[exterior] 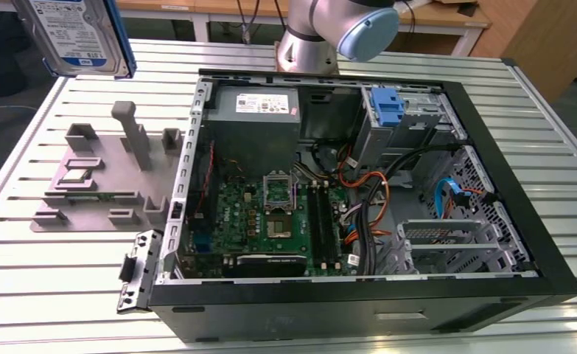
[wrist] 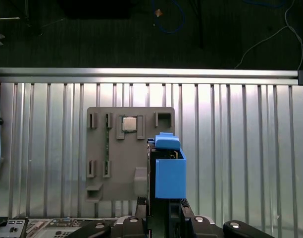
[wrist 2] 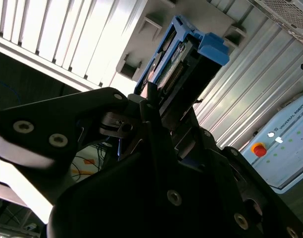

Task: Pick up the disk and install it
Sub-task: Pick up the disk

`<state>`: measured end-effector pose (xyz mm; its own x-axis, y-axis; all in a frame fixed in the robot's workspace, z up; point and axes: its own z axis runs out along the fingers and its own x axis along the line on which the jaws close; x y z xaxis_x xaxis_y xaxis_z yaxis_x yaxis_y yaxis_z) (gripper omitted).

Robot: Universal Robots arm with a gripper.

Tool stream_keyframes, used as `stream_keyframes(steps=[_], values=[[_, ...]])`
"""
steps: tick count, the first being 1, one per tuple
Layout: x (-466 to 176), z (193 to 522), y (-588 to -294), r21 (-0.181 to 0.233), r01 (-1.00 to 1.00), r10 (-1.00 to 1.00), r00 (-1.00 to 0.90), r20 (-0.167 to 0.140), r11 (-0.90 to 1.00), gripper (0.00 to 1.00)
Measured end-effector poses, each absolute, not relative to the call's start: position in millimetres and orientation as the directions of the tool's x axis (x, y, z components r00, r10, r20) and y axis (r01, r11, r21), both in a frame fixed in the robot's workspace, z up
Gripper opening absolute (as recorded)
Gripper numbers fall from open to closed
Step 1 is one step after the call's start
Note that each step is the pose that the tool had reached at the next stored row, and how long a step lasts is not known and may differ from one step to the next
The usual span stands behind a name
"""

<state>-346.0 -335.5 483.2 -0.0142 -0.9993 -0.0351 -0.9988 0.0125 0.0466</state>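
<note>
— So, what's laid out?
— Slatted tabletop (exterior: 32,295) carries the open computer case (exterior: 553,273), side panel off so its bays are exposed, with a grey fixture plate (exterior: 82,177) beside it.
— And the disk (exterior: 77,33)?
— Lifted clear above that plate, hanging on end. The fingers (wrist 2: 152,106) clamp one end, probably to keep its blue rails free.

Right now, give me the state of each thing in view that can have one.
Disk: held above the table, clamped in the hand.
Hand: shut on the disk.
Computer case: lying on its side, side panel off, inside exposed.
Grey holder plate: flat on the table, a square silver chip seated in one recess.
</note>
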Motion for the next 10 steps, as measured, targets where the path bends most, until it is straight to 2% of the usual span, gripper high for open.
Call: stream_keyframes(steps=[10], values=[[-335.8,483.2,-335.5,0.047,-0.999,-0.999,-0.014,-0.035,0.013,0.35]])
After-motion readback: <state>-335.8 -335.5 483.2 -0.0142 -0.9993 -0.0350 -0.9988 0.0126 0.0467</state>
